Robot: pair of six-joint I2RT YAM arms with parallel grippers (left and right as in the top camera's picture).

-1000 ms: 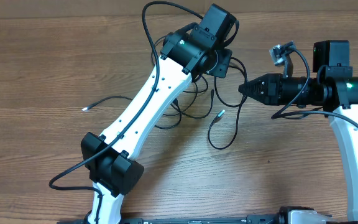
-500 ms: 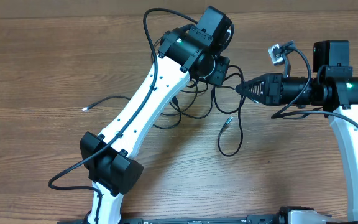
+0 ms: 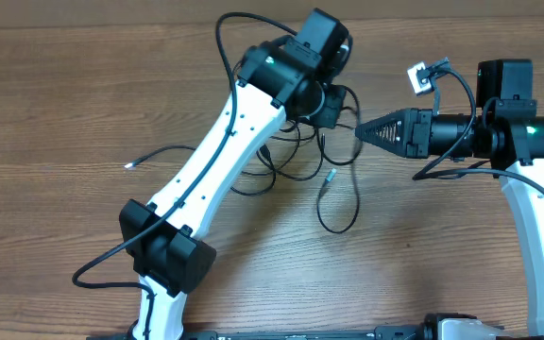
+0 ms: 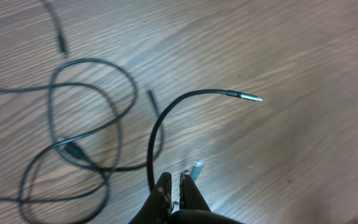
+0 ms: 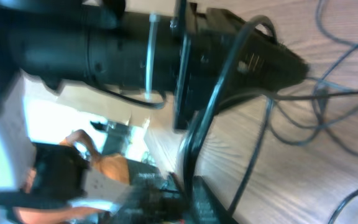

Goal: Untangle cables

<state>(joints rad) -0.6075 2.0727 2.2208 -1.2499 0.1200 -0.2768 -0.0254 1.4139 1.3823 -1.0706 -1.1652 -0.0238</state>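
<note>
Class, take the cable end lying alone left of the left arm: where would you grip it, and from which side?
Grip just behind the silver plug, from above, jaws across the cord: it lies flat on bare table, clear of the tangle.

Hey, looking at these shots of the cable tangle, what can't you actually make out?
- Middle of the cables: overhead, covered by the left arm.
- Whether the left pincer grips a cable: left wrist view, bottom edge cuts it off.
</note>
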